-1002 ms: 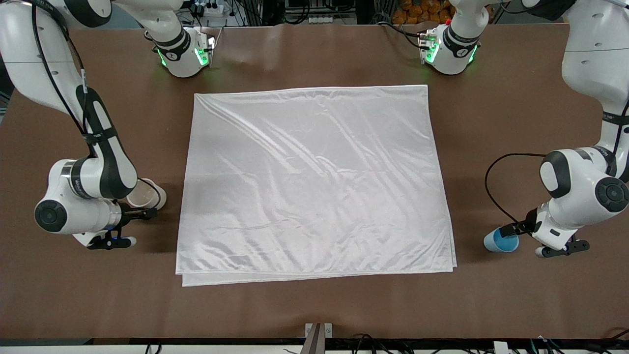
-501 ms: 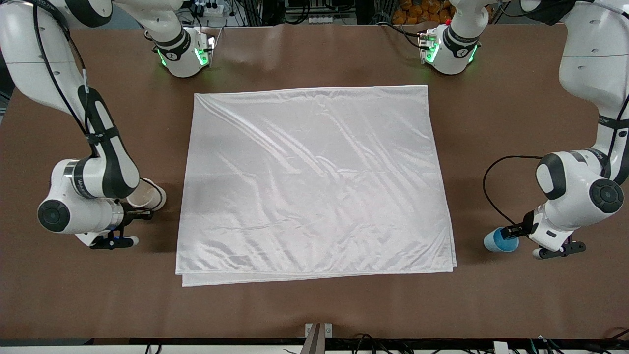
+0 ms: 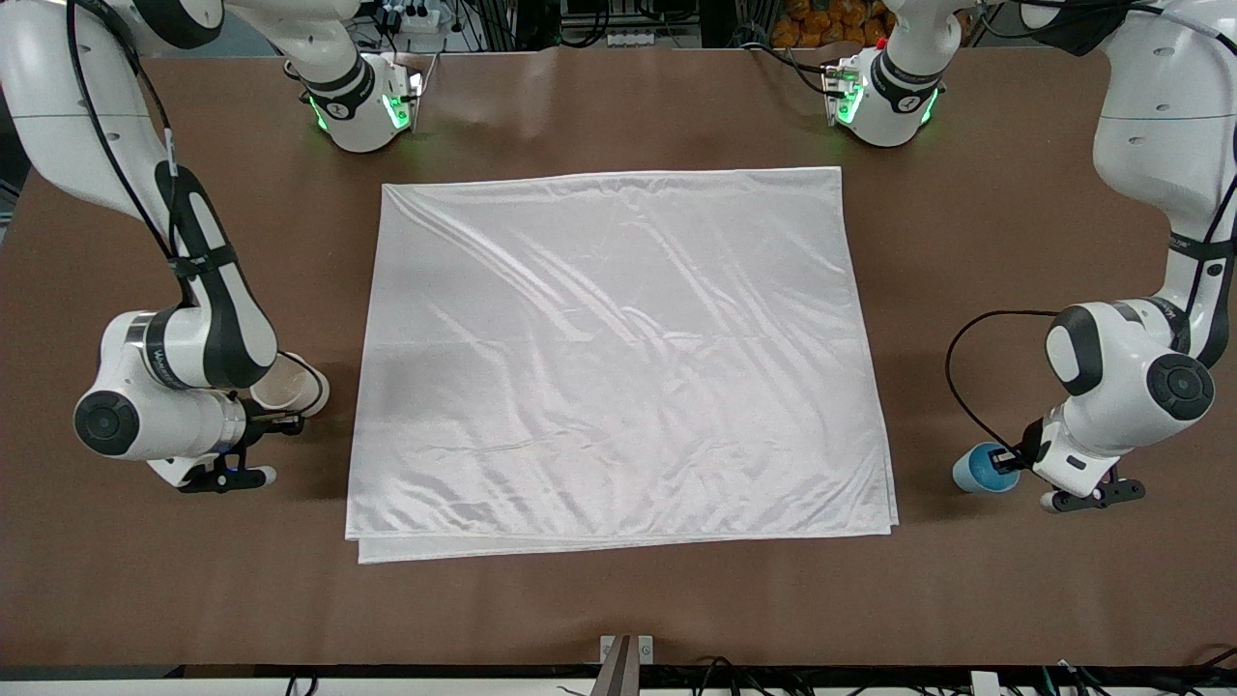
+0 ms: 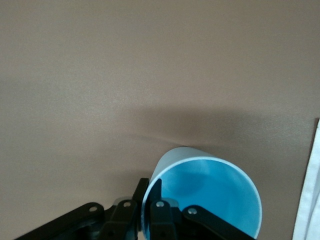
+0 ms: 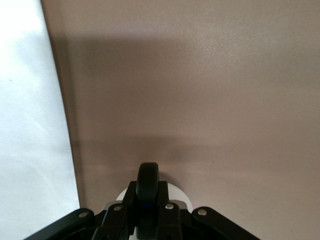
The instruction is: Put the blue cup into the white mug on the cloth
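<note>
The right gripper is low over the table at the right arm's end, pinched on the dark handle of the mug, as the right wrist view shows. The mug stands off the cloth, just beside its edge. The cloth lies flat between both cups. At the left arm's end, the left gripper pinches the rim of the cup, one finger inside and one outside. The cup stands upright near the cloth's edge. Each arm bends low by its own cup, and both cups probably have to go toward the middle.
</note>
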Controlling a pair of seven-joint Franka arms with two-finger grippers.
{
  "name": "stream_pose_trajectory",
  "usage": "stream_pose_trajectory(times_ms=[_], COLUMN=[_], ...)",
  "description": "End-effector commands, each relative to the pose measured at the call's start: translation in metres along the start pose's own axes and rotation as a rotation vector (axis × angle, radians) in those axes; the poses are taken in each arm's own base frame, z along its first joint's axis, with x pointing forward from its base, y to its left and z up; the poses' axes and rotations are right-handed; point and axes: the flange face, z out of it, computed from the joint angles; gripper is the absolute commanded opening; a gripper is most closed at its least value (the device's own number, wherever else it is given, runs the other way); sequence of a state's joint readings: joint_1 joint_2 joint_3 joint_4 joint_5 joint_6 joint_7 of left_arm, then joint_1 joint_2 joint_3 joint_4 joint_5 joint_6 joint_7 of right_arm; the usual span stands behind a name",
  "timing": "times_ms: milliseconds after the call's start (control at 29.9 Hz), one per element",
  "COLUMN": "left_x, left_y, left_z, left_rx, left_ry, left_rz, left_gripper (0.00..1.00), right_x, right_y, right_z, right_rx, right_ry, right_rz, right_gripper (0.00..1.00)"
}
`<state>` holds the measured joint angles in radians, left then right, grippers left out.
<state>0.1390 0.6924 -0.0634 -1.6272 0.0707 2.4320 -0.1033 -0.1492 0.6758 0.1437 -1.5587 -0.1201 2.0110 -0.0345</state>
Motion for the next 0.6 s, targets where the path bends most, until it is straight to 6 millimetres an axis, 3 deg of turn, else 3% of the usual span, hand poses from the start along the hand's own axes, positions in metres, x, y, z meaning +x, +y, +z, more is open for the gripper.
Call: stream_pose_trajectory(times_ms=[0,200,401,568], left_x=[0.004,0.008,0.011,0.009], left_y=[-0.001,0.004,0.023,0.036], left_z=[-0.002,-0.023,-0.069,-0.119], left_rx=[0.043,0.037,0.011,0.009], left_ry=[0.022,0.050,0.066,0.066], left_rz=[0.054,0.048,0.048,0.027], left_gripper=[0.00,0.00,0.00,0.00], right_x=[-0.006,-0.006,-0.003,-0.001], right_y=[-0.005,-0.036,-0.060,-0.083], right_z=[-0.031,-0.055,-0.079,-0.086], right_rx=[-0.007,0.027,0.111,0.136], right_ry=[-0.005,-0.027,-0.018,-0.010], right_rz=[-0.009,-0.028,-0.016,-0.019], right_gripper=[0.00,0.00,0.00,0.00])
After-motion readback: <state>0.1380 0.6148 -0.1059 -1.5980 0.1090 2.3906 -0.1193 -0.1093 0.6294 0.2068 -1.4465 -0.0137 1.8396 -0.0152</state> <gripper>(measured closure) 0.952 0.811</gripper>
